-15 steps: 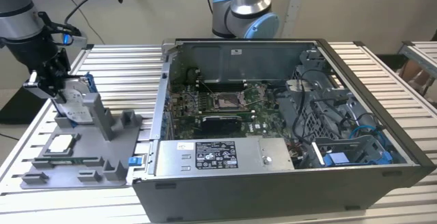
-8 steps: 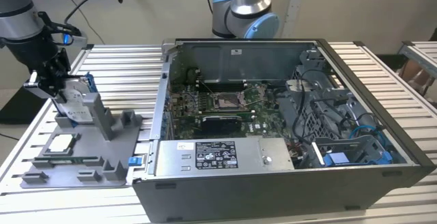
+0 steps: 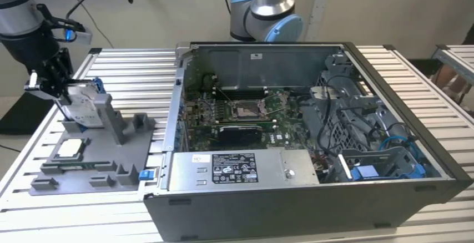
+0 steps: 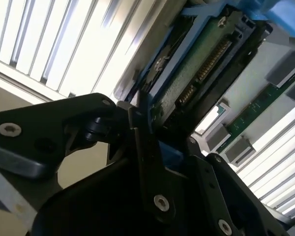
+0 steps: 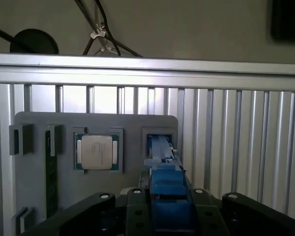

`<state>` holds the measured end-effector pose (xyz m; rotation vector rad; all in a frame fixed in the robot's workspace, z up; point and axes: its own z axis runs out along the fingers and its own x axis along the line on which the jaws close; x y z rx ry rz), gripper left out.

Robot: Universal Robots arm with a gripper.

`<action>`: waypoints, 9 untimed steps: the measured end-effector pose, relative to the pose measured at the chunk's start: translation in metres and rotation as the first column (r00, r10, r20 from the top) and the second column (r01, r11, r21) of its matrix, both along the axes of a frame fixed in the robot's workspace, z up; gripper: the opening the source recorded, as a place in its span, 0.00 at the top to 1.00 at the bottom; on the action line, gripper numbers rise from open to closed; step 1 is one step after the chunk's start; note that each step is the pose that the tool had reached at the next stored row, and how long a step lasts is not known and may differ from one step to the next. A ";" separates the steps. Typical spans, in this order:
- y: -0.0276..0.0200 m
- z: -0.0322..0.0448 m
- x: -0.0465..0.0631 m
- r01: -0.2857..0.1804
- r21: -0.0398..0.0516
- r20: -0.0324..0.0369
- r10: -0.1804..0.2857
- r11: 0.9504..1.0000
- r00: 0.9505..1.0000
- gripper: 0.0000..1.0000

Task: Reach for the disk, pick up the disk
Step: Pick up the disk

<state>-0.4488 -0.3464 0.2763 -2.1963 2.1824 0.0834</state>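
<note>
Over at the exterior view's left, the arm reaches down onto a grey holder tray (image 3: pixel 111 165) that lies on the slatted metal table (image 3: pixel 133 71). The end effector (image 3: pixel 63 96) sits at the near-upright disk (image 3: pixel 85 110), which stands on edge in a slot of that tray, its silver face turned toward the exterior camera. From here I cannot tell whether the disk's lower edge has left the slot.

In the first wrist view the end effector (image 5: pixel 168 206) has its two black fingers (image 5: pixel 137 211) drawn in on either side of the disk's blue bracket (image 5: pixel 166 182), with no gap showing between them and the plastic. The second wrist view shows the same grip from the side: the end effector (image 4: pixel 172 152) presses along the blue edge of the disk (image 4: pixel 201 64), whose green circuit board and connector row face the camera.

Just beside the disk's slot, a small square silver chip (image 3: pixel 70 147) rests flat in its own recess of the tray (image 5: pixel 132 128); the first wrist view shows the chip (image 5: pixel 97 152) near the disk but apart from it.

The computer case lies open, well apart to the exterior view's right, with its motherboard (image 3: pixel 245 110) and power supply (image 3: pixel 237 168) exposed. A second arm's base (image 3: pixel 263 15) stands behind it.
</note>
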 end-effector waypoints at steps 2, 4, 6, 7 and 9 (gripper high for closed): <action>0.0000 0.0008 0.000 -0.001 0.000 0.000 0.001 1.000 1.000 1.00; 0.0000 0.0008 0.000 -0.002 0.000 0.000 0.002 1.000 1.000 1.00; 0.0000 -0.0004 0.000 -0.002 0.000 0.000 0.002 1.000 1.000 1.00; 0.0000 -0.0016 0.000 -0.002 0.000 0.000 0.002 1.000 1.000 1.00; 0.0000 -0.0050 0.000 -0.002 0.001 0.000 0.002 1.000 1.000 1.00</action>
